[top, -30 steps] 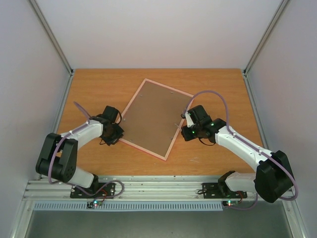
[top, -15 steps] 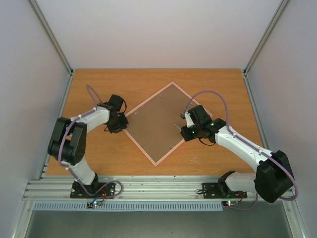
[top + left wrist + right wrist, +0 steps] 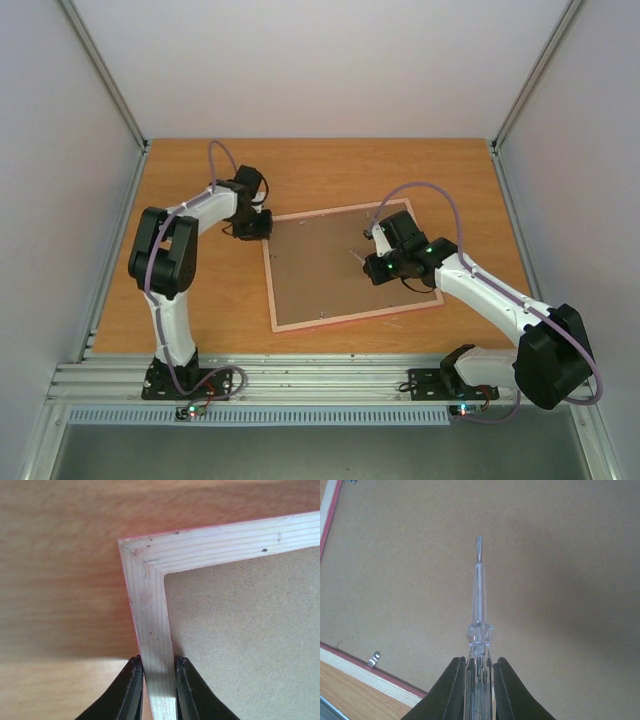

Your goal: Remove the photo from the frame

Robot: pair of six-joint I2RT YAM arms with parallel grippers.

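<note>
Orange-brown wooden desk point(image 3: 200, 300) is sitting inside a white-walled enclosure, with an aluminium rail point(image 3: 320, 380) running along the near edge. The frame point(image 3: 320, 275) is lying face down mid-desk, brown backing board up, pale wooden rim around it. Its long axis is running left to right, right end angling slightly away from the arm bases. Left pincer point(image 3: 158, 667) is clamping the rim just beside the far-left corner, jaws nearly closed on the wood. Right pincer point(image 3: 478, 667) is gripping a clear screwdriver point(image 3: 478, 595), blade pointing out over the board; tip contact cannot be told. A metal clip point(image 3: 374, 658) is sitting at the board's edge.
</note>
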